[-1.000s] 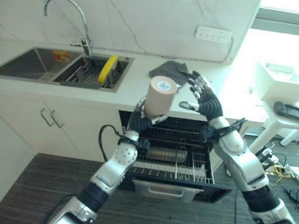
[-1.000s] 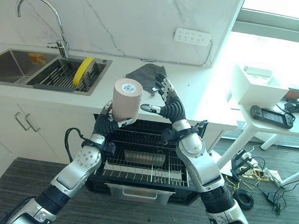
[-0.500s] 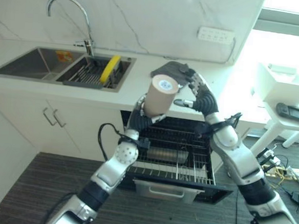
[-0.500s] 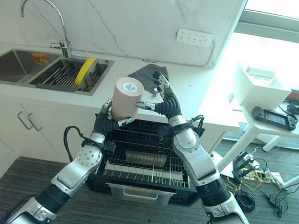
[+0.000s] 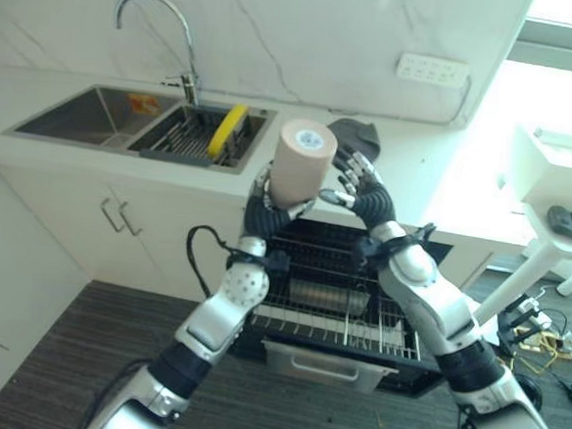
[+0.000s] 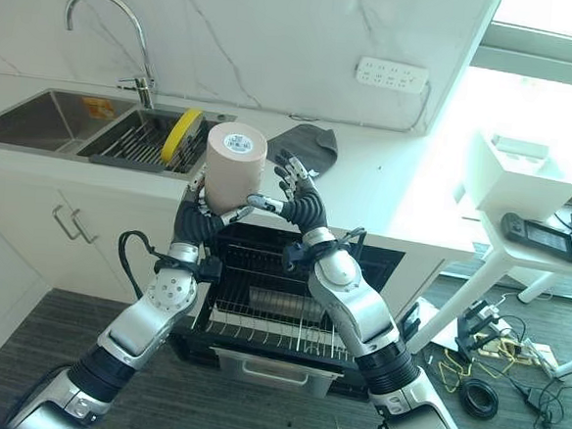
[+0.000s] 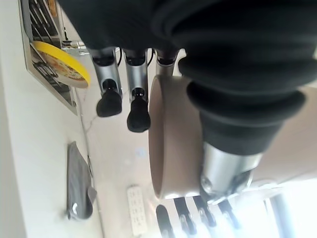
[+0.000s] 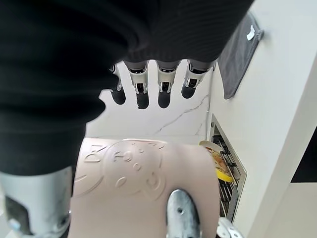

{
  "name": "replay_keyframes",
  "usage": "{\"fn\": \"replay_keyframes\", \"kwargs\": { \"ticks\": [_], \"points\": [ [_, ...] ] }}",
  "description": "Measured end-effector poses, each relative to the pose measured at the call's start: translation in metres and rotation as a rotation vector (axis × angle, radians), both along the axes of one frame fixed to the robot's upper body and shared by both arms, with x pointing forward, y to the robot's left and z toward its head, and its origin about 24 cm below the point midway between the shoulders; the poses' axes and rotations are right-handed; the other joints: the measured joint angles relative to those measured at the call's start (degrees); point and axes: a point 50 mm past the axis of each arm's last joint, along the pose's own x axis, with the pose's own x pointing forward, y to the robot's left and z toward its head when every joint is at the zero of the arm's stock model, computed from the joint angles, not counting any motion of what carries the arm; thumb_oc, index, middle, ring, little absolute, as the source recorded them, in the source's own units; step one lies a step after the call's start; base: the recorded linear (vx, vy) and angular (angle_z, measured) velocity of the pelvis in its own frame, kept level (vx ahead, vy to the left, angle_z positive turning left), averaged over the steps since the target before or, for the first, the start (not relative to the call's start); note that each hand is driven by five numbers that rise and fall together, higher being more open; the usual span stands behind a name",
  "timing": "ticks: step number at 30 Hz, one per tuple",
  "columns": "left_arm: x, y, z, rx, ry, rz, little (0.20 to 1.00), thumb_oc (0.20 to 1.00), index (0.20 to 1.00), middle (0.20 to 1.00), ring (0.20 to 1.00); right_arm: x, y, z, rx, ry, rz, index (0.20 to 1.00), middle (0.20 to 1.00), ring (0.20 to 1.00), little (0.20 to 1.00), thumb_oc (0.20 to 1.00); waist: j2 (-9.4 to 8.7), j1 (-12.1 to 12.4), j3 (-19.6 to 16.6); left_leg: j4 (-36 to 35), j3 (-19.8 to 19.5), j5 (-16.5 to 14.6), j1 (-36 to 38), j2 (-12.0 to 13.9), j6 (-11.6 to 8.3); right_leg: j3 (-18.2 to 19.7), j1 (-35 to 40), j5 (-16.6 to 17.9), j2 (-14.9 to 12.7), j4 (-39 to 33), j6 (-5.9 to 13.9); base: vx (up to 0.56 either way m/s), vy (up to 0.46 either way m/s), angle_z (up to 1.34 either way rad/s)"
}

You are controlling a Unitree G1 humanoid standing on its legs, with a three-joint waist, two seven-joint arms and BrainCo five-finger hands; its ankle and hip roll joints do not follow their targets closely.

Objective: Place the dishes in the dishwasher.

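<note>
At the far left the sink [image 5: 76, 121] holds a rack with a yellow plate [image 5: 228, 130] standing on edge, set into the white worktop [image 5: 436, 176]. Next comes the left hand [image 5: 267, 205], its fingers curled around the lower part of a tan cup [image 5: 302, 163] held upside down above the open dishwasher rack [image 5: 344, 297]. Just to the right, the right hand [image 6: 302, 202] sits beside the cup with fingers spread and nearly straight, thumb tip close to or touching the cup's wall, closed on nothing. Behind it a grey cloth [image 6: 308, 140] lies on the worktop.

The likely trouble is a handover slip: if the left hand loosens before the right hand has closed on the smooth, rounded wall, the cup would probably drop onto the rack wires below or the floor. A sideways push from the open right fingers could also tip it out of the left grip.

The head views show the rack under the cup and both arms' approach. The left wrist view shows the cup's rim [image 7: 161, 144] and some left fingers standing off it, so the hold looks partial. The right wrist view shows an embossed bear figure on the cup's wall [image 8: 133, 178] and the right fingers [image 8: 163, 87] held clear of the cup.
</note>
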Motion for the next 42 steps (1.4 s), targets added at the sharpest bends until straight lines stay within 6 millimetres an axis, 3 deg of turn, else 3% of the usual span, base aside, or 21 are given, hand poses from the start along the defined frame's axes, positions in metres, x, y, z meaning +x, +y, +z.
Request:
{"fn": "replay_keyframes", "kwargs": {
  "ticks": [17, 22, 42],
  "points": [
    [-0.001, -0.02, -0.005, 0.033, 0.04, -0.059, 0.2, 0.2, 0.2, 0.2, 0.2, 0.009, 0.003, 0.002, -0.016, -0.002, -0.041, 1.0, 1.0, 1.0, 1.0, 1.0, 0.73, 0.7, -0.1, 0.0, -0.2, 0.0, -0.2, -0.1, -0.01, -0.2, 0.0, -0.1, 0.0, 0.0, 0.03, 0.01, 0.001, 0.01],
    [-0.001, -0.021, -0.005, 0.036, 0.041, -0.069, 0.2, 0.2, 0.2, 0.2, 0.2, 0.011, 0.005, 0.011, -0.029, -0.039, -0.044, 1.0, 1.0, 1.0, 1.0, 1.0, 1.1, 0.7, 0.0, 0.0, -0.2, 0.0, -0.2, -0.1, -0.01, -0.3, 0.0, -0.1, 0.0, 0.0, 0.05, 0.0, 0.0, 0.0],
    [-0.001, -0.026, -0.015, 0.068, 0.071, -0.087, 0.2, 0.2, 0.2, 0.2, 0.2, 0.009, 0.011, 0.009, -0.062, -0.046, -0.027, 1.0, 1.0, 1.0, 1.0, 1.0, 1.34, 0.7, 0.0, 0.0, -0.3, 0.0, -0.2, -0.1, -0.01, -0.5, 0.1, -0.2, 0.0, 0.0, 0.1, 0.0, 0.0, 0.0]
  ]
}}
